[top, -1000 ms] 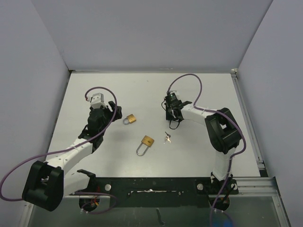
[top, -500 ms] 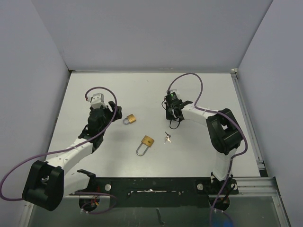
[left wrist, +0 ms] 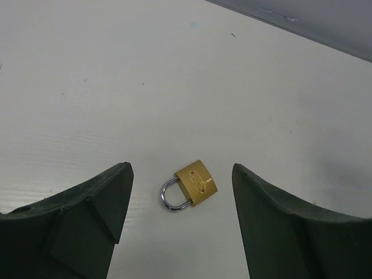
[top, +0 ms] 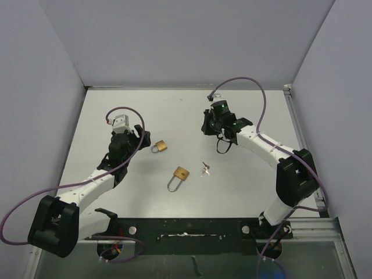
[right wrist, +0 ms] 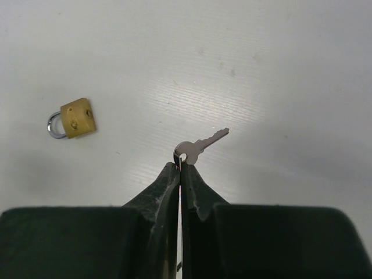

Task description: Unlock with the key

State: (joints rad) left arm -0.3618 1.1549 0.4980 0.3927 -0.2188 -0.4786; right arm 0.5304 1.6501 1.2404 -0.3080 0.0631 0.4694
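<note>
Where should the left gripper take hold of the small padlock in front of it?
Across the small padlock's brass body, edge to edge, from above: it lies flat, its thin shackle offers less to hold, and the open left gripper faces it.

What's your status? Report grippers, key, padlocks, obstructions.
Right gripper shut on key, pinched by its bow. Left gripper open above small padlock, not touching. Second padlock and spare key lie loose; neither in the way.

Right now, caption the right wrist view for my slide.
Closed right fingers pinch a silver key by its head; brass padlock lies apart on the table.
</note>
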